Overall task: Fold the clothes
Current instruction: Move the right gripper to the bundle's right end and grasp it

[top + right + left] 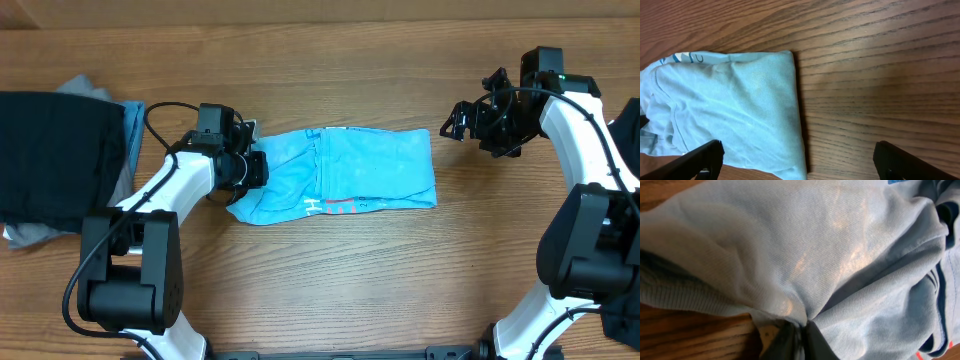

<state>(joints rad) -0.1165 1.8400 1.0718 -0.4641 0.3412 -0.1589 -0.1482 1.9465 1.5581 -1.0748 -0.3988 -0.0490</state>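
Looks like you're mid-fold on the sky-blue T-shirt (370, 165). It lies as a long left-to-right band in the middle of the worktop (350, 290), with the red and white lettering showing along its near edge.

Your left hand (254, 168) is pinched tight on the band's left end. In the left wrist view the fingers (790, 342) are closed on a bunched tuck of the cloth, with fabric fanning out from the pinch.

Your right hand (455, 122) is spread wide and holding nothing. It hangs just off the far right corner of the shirt, near it but not touching. In its own view the shirt's right edge sits left of centre, with part cloth, part bare wood between the fingers.

My guess at the next move is to reach the right hand down and grip the band's right end while the left hand keeps hold of the left end. Any lift after that needs to be clean, since the left grip is on a gathered wad and may not include all the layers. Bringing the right hand down on the right end would likely stop the whole thing sliding.

The pile of other clothes (50, 160) sits well apart at the left edge.
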